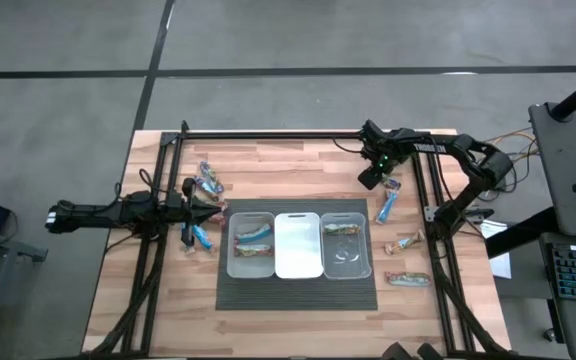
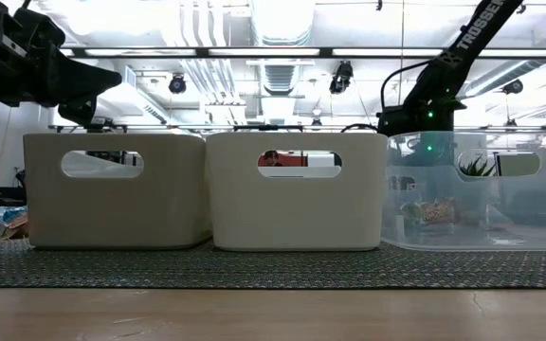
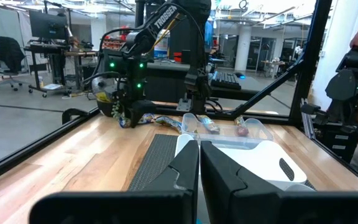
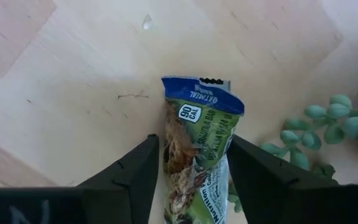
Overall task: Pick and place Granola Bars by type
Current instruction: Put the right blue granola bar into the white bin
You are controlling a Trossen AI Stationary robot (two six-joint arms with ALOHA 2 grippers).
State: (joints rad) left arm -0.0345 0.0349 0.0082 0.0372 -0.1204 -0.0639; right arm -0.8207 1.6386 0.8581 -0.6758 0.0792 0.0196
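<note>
A granola bar (image 4: 197,143) in a green wrapper with a blue end lies flat on the wood at the table's far right. My right gripper (image 4: 193,140) points down over it, open, one finger on each long side of the bar; whether they touch it I cannot tell. In the high view that gripper (image 1: 371,180) stands beyond the bins. More bars lie loose on the right (image 1: 388,207) (image 1: 408,279) and on the left (image 1: 208,182). My left gripper (image 3: 199,163) is shut and level at the table's left (image 1: 216,212), holding nothing.
Three bins stand side by side on a dark mat (image 1: 298,295): the left bin (image 1: 251,243) holds a blue-wrapped bar and a green-and-brown one, the middle bin (image 1: 298,243) is white, and the clear right bin (image 1: 346,248) holds a bar. A green leafy plant (image 4: 334,118) sits right beside the bar.
</note>
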